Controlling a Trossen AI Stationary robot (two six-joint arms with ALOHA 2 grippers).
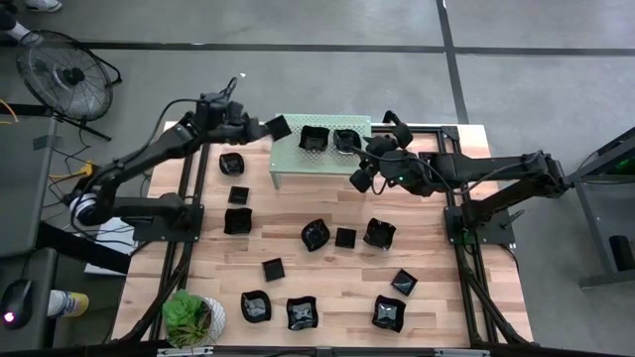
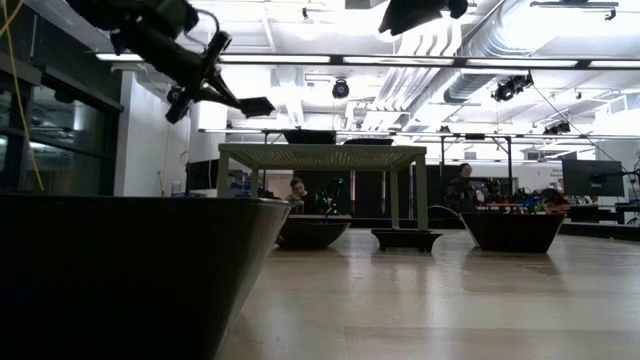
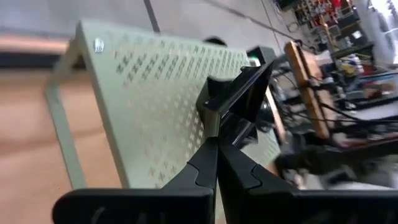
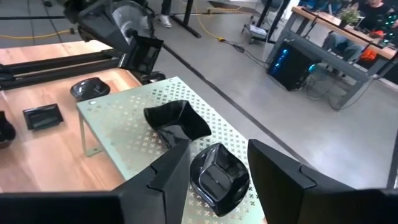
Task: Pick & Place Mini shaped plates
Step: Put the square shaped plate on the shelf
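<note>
My left gripper (image 1: 266, 127) is shut on a small square black plate (image 1: 279, 125) held in the air over the left end of the pale green perforated shelf (image 1: 288, 159). My right gripper (image 4: 217, 167) is open above the shelf's right part. Its fingers point down toward a wavy-edged black plate (image 4: 217, 177) that rests on the shelf top, and I see no touch. A second plate (image 4: 176, 121) sits on the shelf beside it. Several more black plates (image 1: 316, 234) lie on the wooden table. My left gripper pinches the square plate by one rim edge (image 3: 231, 118) between its two fingertips (image 3: 211, 152). In the low view the fingers (image 2: 205, 85) slant down toward the shelf. The plate (image 2: 256, 105) is lifted clear, tilted, just above the shelf top.
The shelf stands at the table's far edge on thin legs (image 2: 397, 195). A potted plant (image 1: 191, 317) sits at the near left corner. A floor fan (image 1: 64, 74) stands beyond the table's left. People sit at desks in the room behind.
</note>
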